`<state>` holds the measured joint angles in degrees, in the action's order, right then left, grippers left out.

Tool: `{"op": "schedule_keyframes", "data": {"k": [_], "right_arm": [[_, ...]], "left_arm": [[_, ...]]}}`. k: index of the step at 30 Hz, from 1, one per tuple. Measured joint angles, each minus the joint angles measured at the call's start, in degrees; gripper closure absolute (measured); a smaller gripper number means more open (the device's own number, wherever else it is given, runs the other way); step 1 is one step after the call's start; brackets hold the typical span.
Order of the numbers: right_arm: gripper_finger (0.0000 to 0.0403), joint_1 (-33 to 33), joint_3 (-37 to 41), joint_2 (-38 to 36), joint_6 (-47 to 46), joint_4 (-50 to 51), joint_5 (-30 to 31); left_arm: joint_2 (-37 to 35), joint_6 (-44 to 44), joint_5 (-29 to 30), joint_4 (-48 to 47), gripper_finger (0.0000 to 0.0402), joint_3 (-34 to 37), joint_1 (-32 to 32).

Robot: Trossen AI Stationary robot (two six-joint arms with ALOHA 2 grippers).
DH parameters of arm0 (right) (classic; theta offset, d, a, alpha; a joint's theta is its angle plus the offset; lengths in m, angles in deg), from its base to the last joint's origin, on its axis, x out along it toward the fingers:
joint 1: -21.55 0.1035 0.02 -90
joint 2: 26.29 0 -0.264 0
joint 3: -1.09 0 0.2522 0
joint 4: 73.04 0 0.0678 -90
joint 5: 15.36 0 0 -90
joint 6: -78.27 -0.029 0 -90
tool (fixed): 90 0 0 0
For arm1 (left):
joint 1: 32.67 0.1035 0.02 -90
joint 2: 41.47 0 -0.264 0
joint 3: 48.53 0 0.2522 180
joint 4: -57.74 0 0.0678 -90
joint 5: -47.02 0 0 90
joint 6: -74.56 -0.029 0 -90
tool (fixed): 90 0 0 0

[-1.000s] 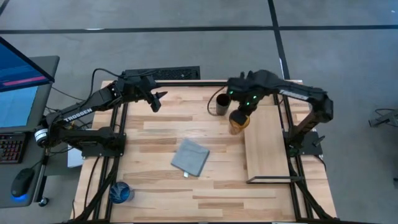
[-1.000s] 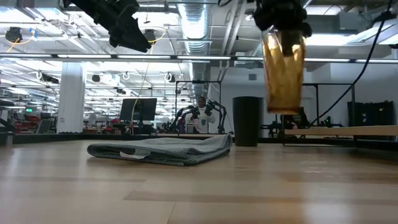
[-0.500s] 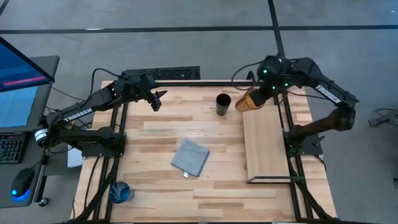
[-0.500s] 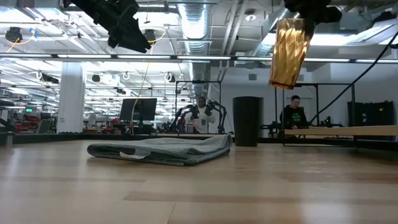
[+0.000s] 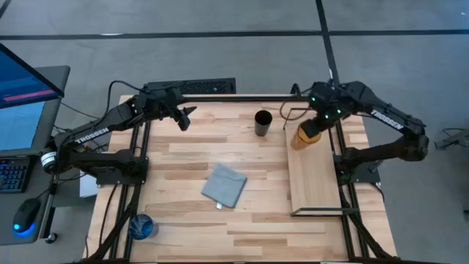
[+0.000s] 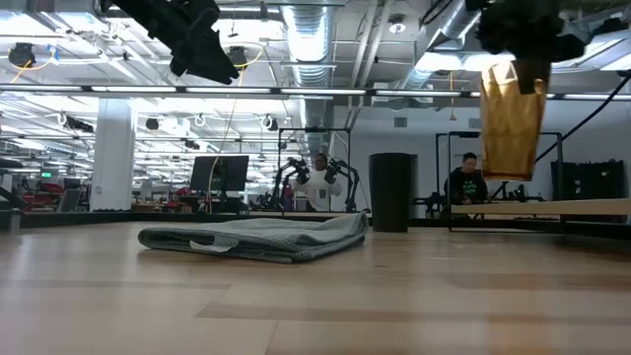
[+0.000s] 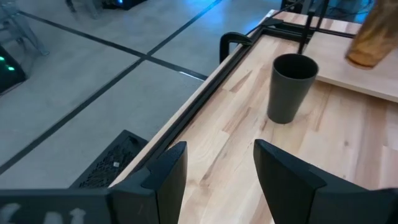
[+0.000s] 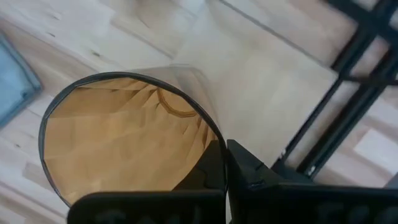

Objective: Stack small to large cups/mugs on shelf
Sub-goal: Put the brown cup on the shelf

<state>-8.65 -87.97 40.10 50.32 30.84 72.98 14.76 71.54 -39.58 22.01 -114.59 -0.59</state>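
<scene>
My right gripper is shut on the tall amber tumbler, which hangs over the far end of the shelf, a light wood board in a black wire frame along the table's right side. The black cup stands upright on the table just left of that end. The blue cup stands at the table's near left corner. Raised above the far left of the table, my left gripper is open with nothing between its fingers; in its wrist view the black cup shows ahead. My right gripper holds the tumbler's rim, with one finger inside the cup and the other finger outside its wall. The fingers come from above, pointing down. The tumbler hangs about upright below them, mouth up, clear of the shelf board.
A grey-blue folded cloth lies at the table's middle. A dark object sits past the far edge, and a screen and mouse stand left of the table. People show in the room beyond in the low view.
My right gripper has carried the amber tumbler toward the table's right edge, from beside the black cup to above the shelf's far end. The tumbler tipped on the way and hangs about upright again now.
</scene>
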Motion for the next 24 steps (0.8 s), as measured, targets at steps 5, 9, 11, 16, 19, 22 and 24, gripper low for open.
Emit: {"op": "schedule_keyframes", "data": {"k": [5,9,11,16,19,22,24], "right_arm": [[0.0394,-1.93,3.58,-5.65,-3.15,-0.09,0.33],[0.0394,-4.46,5.73,-7.31,-3.52,-0.1,1.5],[0.0394,-6.14,6.44,-7.25,-2.76,-0.09,1.64],[0.0394,-10.74,7.2,-5.24,2.24,-0.12,1.74],[0.0394,-12.73,7.96,-3.24,4.47,-0.19,1.43],[0.0393,-14.22,8.5,-1.75,7.31,-0.29,-1.46],[0.0393,-14.59,8.43,-0.79,8.49,-0.12,-2.17]], "left_arm": [[0.0,-0.14,2.72,0.04,0.0223,0.0,0.02],[0.0,-0.16,3.11,0.14,0.0223,0.0,0.02],[0.0,0.15,3.12,0.8,0.0223,0.0,0.02],[0.02,0.56,3.1,1.9,0.0223,0.0,0.02],[0.02,0.76,3.1,1.97,0.0223,0.0,0.02],[0.02,0.81,3.1,1.91,0.0223,0.0,0.02],[0.02,0.89,3.1,1.71,0.0223,0.0,0.01]]}}
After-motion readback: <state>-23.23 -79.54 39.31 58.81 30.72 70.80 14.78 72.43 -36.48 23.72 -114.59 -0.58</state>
